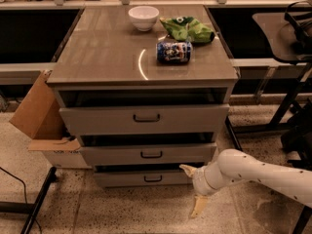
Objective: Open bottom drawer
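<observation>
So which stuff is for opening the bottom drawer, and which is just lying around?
For the job: bottom drawer, its handle, and the gripper, open, low by the drawer's right end.

Just lying about: bowl, green bag and can on top; cardboard box on the floor; top drawer; middle drawer.

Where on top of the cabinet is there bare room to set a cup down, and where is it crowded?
The cabinet top is bare across its left half and along the front edge. The back right is crowded with the bowl, can and green bag. The gripper, open, sits low by the right end of the bottom drawer.
</observation>
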`<state>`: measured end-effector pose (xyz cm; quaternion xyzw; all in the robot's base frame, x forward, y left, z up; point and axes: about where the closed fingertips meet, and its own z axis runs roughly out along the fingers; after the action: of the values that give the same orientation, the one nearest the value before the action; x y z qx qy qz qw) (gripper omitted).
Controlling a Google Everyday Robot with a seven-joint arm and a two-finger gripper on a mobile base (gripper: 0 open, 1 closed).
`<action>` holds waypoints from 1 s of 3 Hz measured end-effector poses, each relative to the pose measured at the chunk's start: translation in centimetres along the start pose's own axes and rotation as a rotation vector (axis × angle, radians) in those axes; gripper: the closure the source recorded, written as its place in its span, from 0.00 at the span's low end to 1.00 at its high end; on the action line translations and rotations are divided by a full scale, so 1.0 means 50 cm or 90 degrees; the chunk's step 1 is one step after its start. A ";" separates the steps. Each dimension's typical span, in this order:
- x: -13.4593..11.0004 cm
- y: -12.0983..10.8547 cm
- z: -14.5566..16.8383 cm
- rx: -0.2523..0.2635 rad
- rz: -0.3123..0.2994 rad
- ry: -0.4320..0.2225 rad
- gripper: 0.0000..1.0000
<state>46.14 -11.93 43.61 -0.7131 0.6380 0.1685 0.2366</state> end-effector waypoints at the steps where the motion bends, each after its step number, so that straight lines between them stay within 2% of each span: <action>1: 0.038 -0.019 0.061 -0.005 -0.005 0.008 0.00; 2: 0.101 -0.047 0.150 -0.003 -0.009 0.023 0.00; 3: 0.148 -0.056 0.229 -0.005 -0.006 0.054 0.00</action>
<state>50.57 -11.54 30.43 -0.7237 0.6432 0.1398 0.2072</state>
